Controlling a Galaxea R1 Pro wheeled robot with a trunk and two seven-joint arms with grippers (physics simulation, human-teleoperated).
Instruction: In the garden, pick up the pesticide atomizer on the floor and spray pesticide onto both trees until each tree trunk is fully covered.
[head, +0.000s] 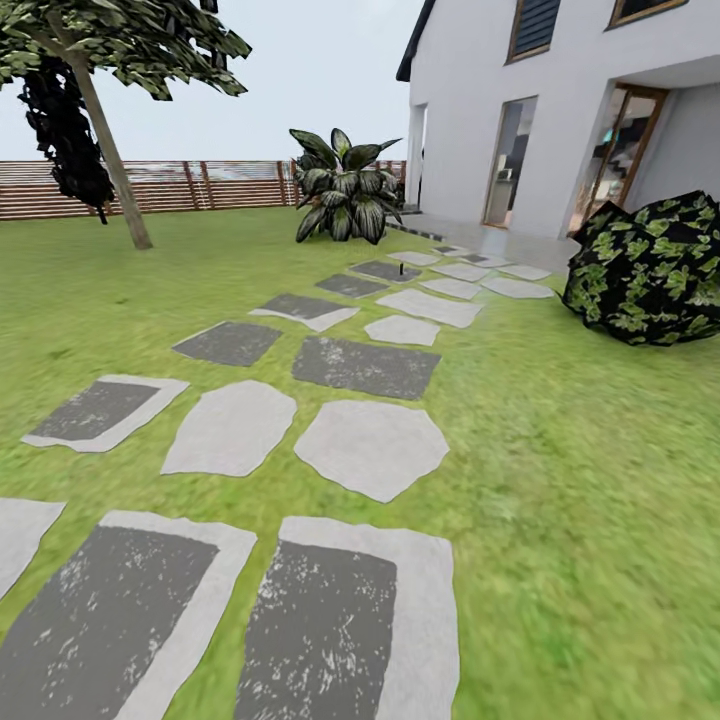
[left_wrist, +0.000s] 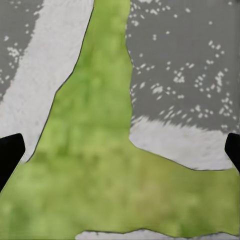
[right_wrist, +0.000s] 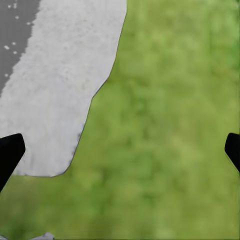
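One tree (head: 112, 160) stands at the far left of the lawn (head: 560, 450) in the head view, with a bare, leaning grey-brown trunk and a dark green blocky crown. Far up the stone path stands a tiny dark upright object (head: 400, 268), too small to identify. In the left wrist view, my left gripper (left_wrist: 120, 150) is open over a strip of grass between grey stepping stones, with its black fingertips (left_wrist: 10, 152) at the frame's edges. My right gripper (right_wrist: 120, 150) is open and empty over grass beside a pale stone (right_wrist: 55, 95).
Grey and pale stepping stones (head: 365, 365) run from me toward the white house (head: 520, 110). A slatted wooden fence (head: 200, 185) closes the back. A striped-leaf plant (head: 345, 190) stands by the house corner and a round dark bush (head: 650, 265) sits at right.
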